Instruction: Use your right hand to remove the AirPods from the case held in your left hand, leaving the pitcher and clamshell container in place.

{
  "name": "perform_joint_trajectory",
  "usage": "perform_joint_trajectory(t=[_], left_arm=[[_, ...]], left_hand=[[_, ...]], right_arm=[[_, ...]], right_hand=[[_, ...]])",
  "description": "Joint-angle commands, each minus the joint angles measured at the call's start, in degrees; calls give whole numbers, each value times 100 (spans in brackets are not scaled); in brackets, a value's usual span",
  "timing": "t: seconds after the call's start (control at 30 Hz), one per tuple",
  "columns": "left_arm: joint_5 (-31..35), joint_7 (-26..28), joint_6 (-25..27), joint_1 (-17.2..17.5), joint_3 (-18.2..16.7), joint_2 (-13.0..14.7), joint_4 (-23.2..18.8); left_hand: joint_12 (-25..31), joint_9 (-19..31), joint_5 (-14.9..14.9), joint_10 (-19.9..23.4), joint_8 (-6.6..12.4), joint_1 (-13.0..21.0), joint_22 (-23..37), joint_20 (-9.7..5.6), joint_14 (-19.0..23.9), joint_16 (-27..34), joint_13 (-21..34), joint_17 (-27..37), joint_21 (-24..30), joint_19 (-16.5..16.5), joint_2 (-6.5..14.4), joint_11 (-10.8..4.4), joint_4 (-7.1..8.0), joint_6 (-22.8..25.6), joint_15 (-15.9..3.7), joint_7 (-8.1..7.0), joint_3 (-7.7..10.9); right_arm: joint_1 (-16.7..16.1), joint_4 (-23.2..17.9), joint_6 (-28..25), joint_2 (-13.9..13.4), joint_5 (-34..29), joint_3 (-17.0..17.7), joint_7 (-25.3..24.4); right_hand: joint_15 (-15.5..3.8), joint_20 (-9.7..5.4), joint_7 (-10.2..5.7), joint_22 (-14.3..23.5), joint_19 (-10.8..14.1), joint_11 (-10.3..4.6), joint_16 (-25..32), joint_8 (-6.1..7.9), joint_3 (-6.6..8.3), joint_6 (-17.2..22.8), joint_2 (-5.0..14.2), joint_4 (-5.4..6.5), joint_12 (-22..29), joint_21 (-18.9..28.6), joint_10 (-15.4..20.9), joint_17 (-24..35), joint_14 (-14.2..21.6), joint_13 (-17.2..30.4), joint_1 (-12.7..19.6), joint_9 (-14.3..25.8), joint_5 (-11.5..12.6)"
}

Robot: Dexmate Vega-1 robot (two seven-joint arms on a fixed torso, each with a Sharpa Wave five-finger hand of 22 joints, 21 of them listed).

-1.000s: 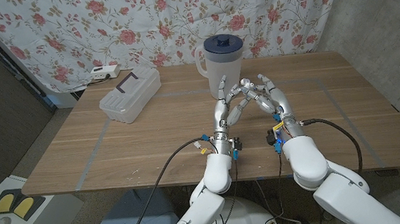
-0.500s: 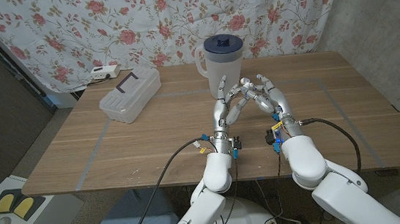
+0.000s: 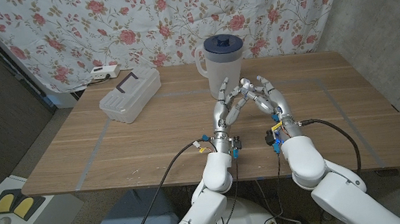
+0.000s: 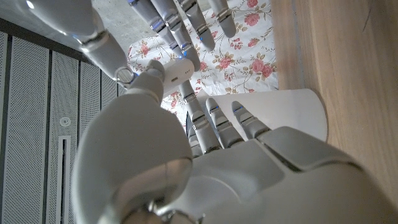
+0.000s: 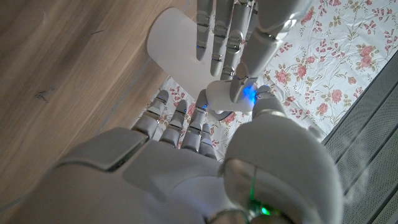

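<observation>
Head view shows your two hands meeting fingertip to fingertip over the middle of the wooden table [image 3: 115, 146], just in front of the pitcher [image 3: 222, 62]. Your left hand [image 3: 225, 108] pinches the small white AirPods case [image 4: 175, 71] between thumb and a finger, with the other fingers reaching past it; I think you hold it raised like this to take it over from the other hand. Your right hand [image 3: 269, 99] has its thumb and fingertips around the case [image 5: 227, 97], and it touches the case. I cannot tell if the lid is open or if an earbud is already gripped.

The pitcher, white with a dark blue lid, stands upright close behind the fingers, so you have little room there. The clamshell container [image 3: 130, 94] lies well apart, on your left side. Behind the table hangs a flowered curtain [image 3: 103, 26], and a white power strip [image 3: 103, 72] sits near the far edge.
</observation>
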Motion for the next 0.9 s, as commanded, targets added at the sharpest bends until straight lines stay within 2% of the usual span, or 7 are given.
perform_joint_trajectory(t=[0.03, 0.27, 0.47, 0.53, 0.63, 0.9], left_arm=[[-63, 29, 22, -19, 26, 8, 20], [-62, 59, 17, -18, 35, -7, 29], [-116, 33, -54, -32, 29, -13, 65], [-125, 75, -60, -12, 11, -35, 59], [-251, 8, -49, -1, 5, -27, 24], [-364, -37, -178, 35, -26, -46, 2]], left_hand=[[576, 21, 22, 349, 3, 271, 10, 11, 254, 33, 810, 44, 3, 10, 259, -386, 22, -11, -242, -35, -35], [612, 22, 19, 330, -52, 286, 13, 26, 206, 35, 844, 85, 0, 2, 254, -390, 30, -81, -228, -45, -73], [639, 23, 17, 312, -93, 293, 15, 31, 187, 46, 871, 118, 2, 3, 255, -393, 40, -138, -217, -51, -103], [648, 23, 16, 306, -105, 296, 16, 33, 183, 50, 881, 128, 2, 4, 251, -394, 41, -153, -213, -59, -114], [655, 23, 17, 303, -110, 301, 16, 31, 174, 50, 887, 136, 3, 5, 251, -394, 41, -154, -216, -57, -121], [679, 23, 21, 293, -126, 326, 18, 22, 164, 59, 910, 160, 4, 5, 254, -397, 37, -161, -218, -107, -138]], right_arm=[[-46, 99, 216, -2, 147, 68, 82], [-105, 177, 437, -20, 284, 130, 159], [-149, 229, 517, 13, 331, 165, 111], [-157, 243, 509, 24, 341, 173, 90], [-167, 264, 503, 40, 354, 180, 68], [-194, 299, 477, 88, 337, 199, -34]], right_hand=[[59, 158, 94, 18, 10, -62, -44, -8, -133, -20, -104, 143, -43, 14, 211, 44, -21, -80, -343, 16, -78], [283, 359, 214, 22, -34, 268, -117, -13, -446, -72, -279, 447, -114, 3, 67, 87, -79, -218, -1094, 17, -375], [357, 422, 241, 24, -39, 385, -156, -12, -593, -112, -339, 601, -161, 5, -39, 108, -120, -282, -1467, 21, -588], [389, 438, 245, 25, -47, 433, -181, -13, -655, -141, -352, 673, -223, 3, -190, 120, -158, -312, -1640, 23, -690], [423, 439, 238, 25, -53, 521, -198, -9, -693, -161, -355, 715, -300, 3, -354, 129, -188, -343, -1759, 23, -765], [443, 449, 235, 25, -72, 576, -227, -4, -700, -204, -336, 717, -395, -2, -521, 133, -266, -383, -1812, 23, -820]])
